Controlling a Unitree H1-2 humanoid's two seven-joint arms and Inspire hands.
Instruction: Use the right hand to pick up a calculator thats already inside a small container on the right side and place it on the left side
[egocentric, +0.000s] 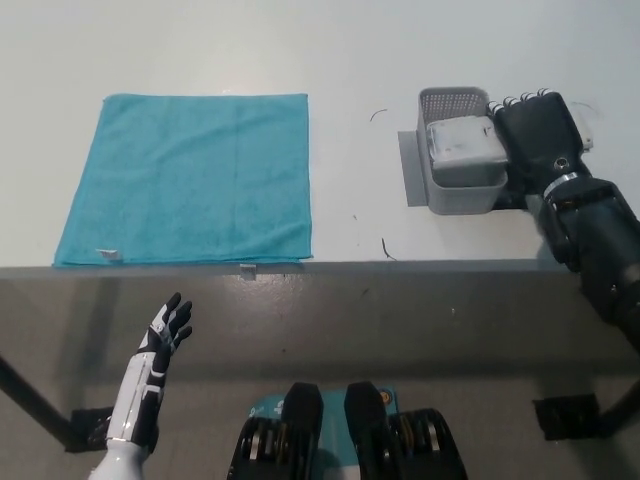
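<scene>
I count one calculator (463, 143), one basket (458, 190) and one cloth (190, 178) on the table (350, 50). The calculator, pale grey, lies inside the grey basket at the right. My right hand (538, 135) is at the basket's right side; its fingers are closing. My left hand (165, 332) rests below the table edge, fingers apart.
</scene>
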